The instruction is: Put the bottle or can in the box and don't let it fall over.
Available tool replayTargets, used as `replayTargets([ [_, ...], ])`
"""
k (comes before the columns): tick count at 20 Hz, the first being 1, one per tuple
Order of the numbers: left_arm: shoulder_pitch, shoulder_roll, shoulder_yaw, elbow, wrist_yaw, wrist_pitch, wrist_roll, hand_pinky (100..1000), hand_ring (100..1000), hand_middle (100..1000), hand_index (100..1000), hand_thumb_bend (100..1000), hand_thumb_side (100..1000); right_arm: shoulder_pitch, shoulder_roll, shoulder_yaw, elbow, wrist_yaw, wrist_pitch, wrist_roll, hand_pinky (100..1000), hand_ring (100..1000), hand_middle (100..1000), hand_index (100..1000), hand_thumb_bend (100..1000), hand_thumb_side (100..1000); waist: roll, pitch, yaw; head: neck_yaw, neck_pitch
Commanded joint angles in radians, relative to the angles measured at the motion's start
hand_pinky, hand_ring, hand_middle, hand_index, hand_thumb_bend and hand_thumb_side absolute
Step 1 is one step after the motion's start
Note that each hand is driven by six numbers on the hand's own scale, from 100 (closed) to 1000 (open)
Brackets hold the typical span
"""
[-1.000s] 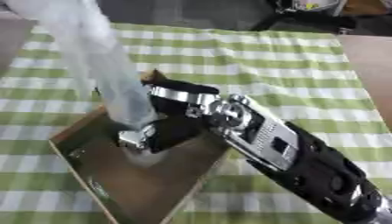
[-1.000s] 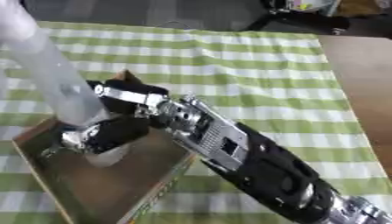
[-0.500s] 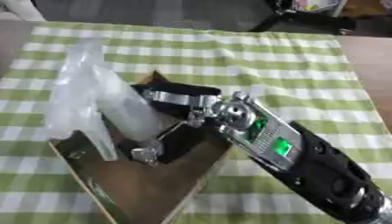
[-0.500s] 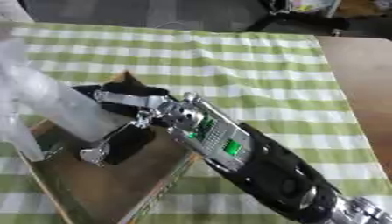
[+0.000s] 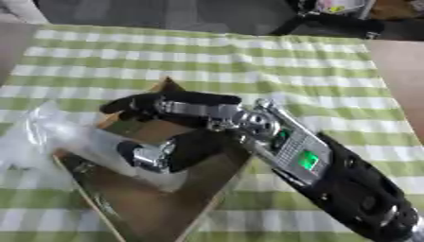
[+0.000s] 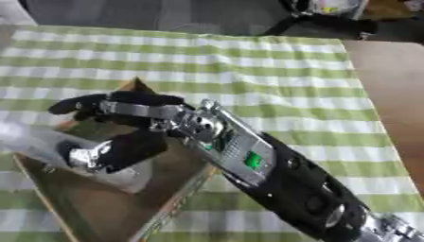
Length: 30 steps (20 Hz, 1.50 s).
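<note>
**Over the box: bottle tilted far over, placement at risk**

Over the box (image 5: pixel 178 208), the right hand (image 5: pixel 178 125) reaches in from the lower right, fingers (image 5: pixel 136 104) stretched toward the box's far-left corner and thumb (image 5: pixel 145 156) curled lower down. The clear plastic bottle (image 5: pixel 75 142) lies steeply tilted, almost on its side: its base end sits inside the box near the thumb, while its upper body leans out across the box's left wall onto the green checked cloth (image 5: pixel 273 66). The bottle passes between the fingers and the thumb; the hand is open around its lower end, though blur hides whether the fingers actually touch it. The left hand does not show in either view.

Step in hand, as judged: setting the bottle down inside the box. It is not upright, so the step is not done. The next move calls for righting the bottle about its base, bringing the neck back over the box floor, and only then drawing the hand away. Withdrawing at this tilt would likely leave it fallen.
</note>
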Motion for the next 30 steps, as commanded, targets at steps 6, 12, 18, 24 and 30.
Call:
replayTargets([
  [6, -0.007, 0.019, 0.008, -0.02, -0.004, -0.002, -0.006, 924, 861, 955, 850, 153, 867, -0.015, -0.027, -0.033, -0.034, -0.041, 0.019, -0.02, 987, 1000, 1000, 1000, 100, 597, 0.011, -0.015, -0.003, 0.0, -0.015],
  [12, -0.005, 0.019, 0.01, -0.02, -0.005, -0.004, -0.005, 924, 862, 955, 850, 153, 866, -0.011, -0.039, -0.057, -0.054, -0.079, 0.06, -0.06, 941, 1000, 1000, 1000, 100, 576, 0.013, -0.016, -0.006, 0.0, -0.019],
  [18, -0.003, 0.02, 0.011, -0.02, -0.006, -0.005, -0.004, 925, 862, 955, 850, 152, 866, -0.005, -0.061, -0.102, -0.083, -0.164, 0.098, -0.15, 914, 1000, 1000, 1000, 100, 618, 0.017, -0.016, -0.01, 0.003, -0.022],
  [24, 0.003, 0.02, 0.014, -0.02, -0.007, -0.007, -0.003, 925, 862, 955, 850, 151, 866, 0.015, -0.106, -0.16, -0.125, -0.239, 0.096, -0.219, 912, 1000, 1000, 1000, 100, 609, 0.023, -0.017, -0.019, 0.007, -0.026],
  [30, 0.007, 0.019, 0.016, -0.019, -0.009, -0.009, -0.002, 926, 862, 955, 850, 150, 867, 0.058, -0.146, -0.213, -0.128, -0.317, 0.054, -0.29, 900, 1000, 1000, 996, 100, 608, 0.027, -0.014, -0.024, 0.01, -0.031],
])
